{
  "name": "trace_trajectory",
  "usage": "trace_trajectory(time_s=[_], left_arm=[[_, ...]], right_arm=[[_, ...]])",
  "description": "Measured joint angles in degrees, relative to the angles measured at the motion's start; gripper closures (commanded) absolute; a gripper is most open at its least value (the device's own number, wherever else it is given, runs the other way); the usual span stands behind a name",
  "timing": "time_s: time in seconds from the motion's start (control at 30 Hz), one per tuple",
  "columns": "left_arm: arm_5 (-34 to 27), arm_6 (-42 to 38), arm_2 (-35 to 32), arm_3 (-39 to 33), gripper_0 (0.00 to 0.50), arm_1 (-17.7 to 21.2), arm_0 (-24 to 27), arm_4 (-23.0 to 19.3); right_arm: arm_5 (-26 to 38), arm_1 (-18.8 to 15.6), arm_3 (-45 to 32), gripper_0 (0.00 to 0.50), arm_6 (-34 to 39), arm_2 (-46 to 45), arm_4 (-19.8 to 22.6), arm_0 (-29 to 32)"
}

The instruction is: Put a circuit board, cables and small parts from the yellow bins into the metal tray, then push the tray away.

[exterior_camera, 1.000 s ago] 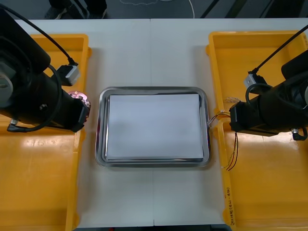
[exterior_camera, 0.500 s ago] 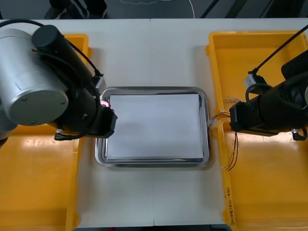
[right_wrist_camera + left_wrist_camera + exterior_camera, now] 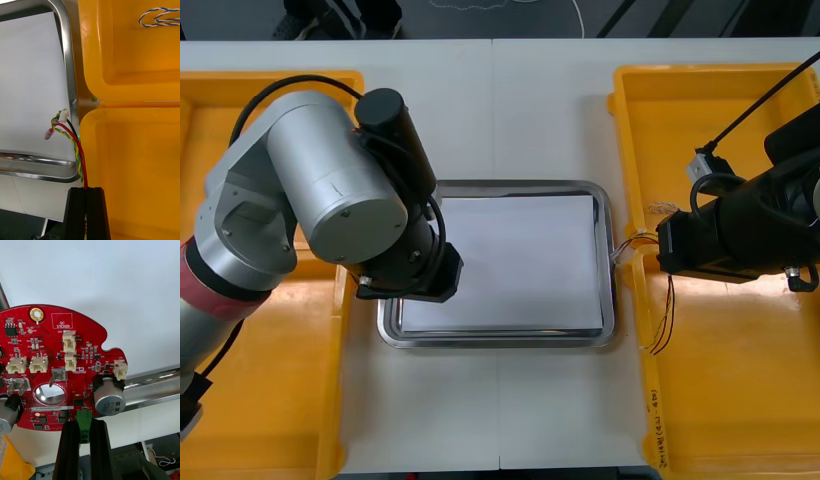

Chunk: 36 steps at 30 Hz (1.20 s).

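My left gripper (image 3: 84, 427) is shut on the green connector at the edge of a round red circuit board (image 3: 56, 363). The board hangs over the white inside of the metal tray (image 3: 157, 384), near one rim. In the front view the left arm (image 3: 330, 200) covers the tray's (image 3: 500, 338) left part and hides the board. My right gripper (image 3: 86, 195) is shut on a red and yellow cable (image 3: 73, 138). Its plug end reaches over the tray's right rim (image 3: 69, 75). From the front, that cable (image 3: 632, 241) crosses the rim and its tail dangles over the right bin.
Yellow bins stand at the left (image 3: 270, 380) and right (image 3: 740, 400) of the tray. A twisted blue and white cable (image 3: 161, 17) lies in the far right bin (image 3: 131, 56). Bare table runs before and behind the tray.
My left arm has swung from over the left bin to over the tray's left part, carrying the circuit board. The right arm and its cable have stayed put.
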State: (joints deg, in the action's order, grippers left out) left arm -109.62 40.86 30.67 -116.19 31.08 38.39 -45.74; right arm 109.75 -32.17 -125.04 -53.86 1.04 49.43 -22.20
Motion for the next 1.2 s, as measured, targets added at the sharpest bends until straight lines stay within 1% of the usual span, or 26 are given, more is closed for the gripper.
trace_trajectory(time_s=[0.27,0.57,0.73,1.2], left_arm=[[0.0,0.0,1.69,4.5,0.494,-2.58,0.01,2.6],[0.0,0.01,4.41,7.75,0.495,-3.94,0.03,4.16],[0.0,0.03,4.67,9.93,0.496,-5.41,0.04,5.12],[1.52,0.19,5.62,13.08,0.495,-8.03,0.05,7.19]], right_arm=[[0.0,0.0,0.0,0.5,0.0,0.0,0.0,0.0],[0.0,0.0,0.0,0.5,0.0,0.0,0.0,0.0],[0.0,0.0,0.0,0.5,0.0,0.0,0.0,0.0],[0.0,0.0,0.0,0.5,0.0,0.0,0.0,0.0]])
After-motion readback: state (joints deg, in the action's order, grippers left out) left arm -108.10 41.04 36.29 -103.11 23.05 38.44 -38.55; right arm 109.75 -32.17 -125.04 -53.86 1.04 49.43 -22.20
